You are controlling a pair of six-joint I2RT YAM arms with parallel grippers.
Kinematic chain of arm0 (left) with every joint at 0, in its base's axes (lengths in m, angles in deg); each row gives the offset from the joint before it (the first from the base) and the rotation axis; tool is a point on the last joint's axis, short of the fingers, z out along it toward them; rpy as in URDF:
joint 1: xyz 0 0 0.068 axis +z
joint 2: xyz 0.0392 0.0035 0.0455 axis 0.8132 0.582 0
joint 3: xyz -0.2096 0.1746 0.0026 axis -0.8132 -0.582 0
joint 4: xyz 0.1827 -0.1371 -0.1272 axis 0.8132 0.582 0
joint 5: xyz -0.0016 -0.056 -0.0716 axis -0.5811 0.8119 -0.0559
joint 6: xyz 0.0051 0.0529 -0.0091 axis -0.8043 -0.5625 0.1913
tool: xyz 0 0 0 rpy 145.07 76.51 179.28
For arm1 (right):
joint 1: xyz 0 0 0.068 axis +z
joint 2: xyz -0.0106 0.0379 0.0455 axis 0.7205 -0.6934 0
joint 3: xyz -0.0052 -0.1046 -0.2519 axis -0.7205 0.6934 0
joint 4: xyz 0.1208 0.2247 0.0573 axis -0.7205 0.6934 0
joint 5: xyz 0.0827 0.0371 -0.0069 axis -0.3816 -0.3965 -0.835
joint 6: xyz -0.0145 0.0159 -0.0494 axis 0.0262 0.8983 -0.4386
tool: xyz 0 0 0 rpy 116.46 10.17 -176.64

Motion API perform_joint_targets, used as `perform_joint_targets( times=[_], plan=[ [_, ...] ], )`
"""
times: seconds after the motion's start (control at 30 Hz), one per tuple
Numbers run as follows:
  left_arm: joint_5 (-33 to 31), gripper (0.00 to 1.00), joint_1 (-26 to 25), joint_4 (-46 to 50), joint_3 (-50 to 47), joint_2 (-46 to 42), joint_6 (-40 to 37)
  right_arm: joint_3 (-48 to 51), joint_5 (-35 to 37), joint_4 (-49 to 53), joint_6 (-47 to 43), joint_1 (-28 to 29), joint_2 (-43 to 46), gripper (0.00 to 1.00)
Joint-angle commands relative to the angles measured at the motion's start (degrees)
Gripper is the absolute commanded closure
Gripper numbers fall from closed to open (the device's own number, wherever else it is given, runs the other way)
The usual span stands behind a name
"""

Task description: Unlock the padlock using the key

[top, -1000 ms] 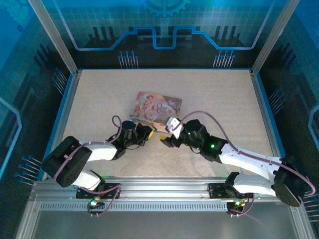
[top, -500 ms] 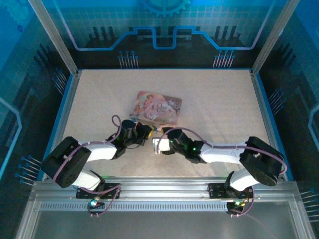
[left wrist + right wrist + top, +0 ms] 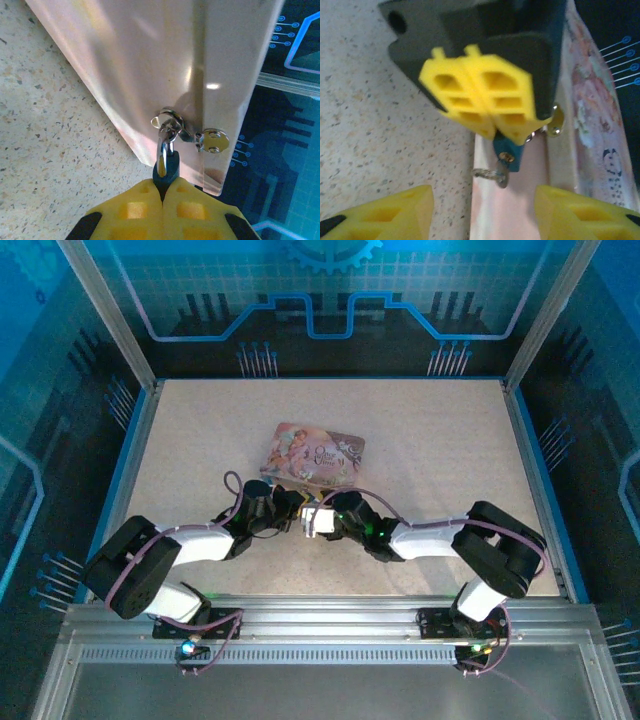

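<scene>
Now, the padlock [image 3: 166,165] hangs by its silvery shackle from a small metal loop [image 3: 167,112] on the edge of the pink box [image 3: 150,60]. Its dark bluish body is pinched between the yellow fingers [image 3: 135,210] of the left gripper [image 3: 164,187], which is clenched tight on it. In the right wrist view the lock's body pokes out past those closed fingertips. The right gripper [image 3: 482,197] faces it with its two fingers spread wide, one on either side of the padlock and near it, grasping nothing. The box lies on the speckled table [image 3: 430,440].
</scene>
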Motion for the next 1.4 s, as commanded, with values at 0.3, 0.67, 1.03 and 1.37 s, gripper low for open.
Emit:
perform_joint_targets(
  times=[0.3,0.67,1.03,1.37],
  plan=[
    [0.3,1.00,0.3,-2.7,2.4,-2.1,0.5,-1.7,-1.6,-3.2,2.7,-0.9,-1.6,0.65],
    [0.4,1.00,0.3,-3.0,2.4,-1.9,0.7,-2.2,0.1,-4.1,3.5,-1.0,-3.1,0.80],
    [0.5,1.00,0.3,-3.5,2.3,-1.6,0.8,-3.3,2.1,-3.6,5.9,-1.0,-3.3,0.94],
    [0.8,1.00,0.3,-3.9,2.7,-0.8,0.8,-7.3,4.0,8.0,23.2,-0.9,0.4,1.00]
  ],
)
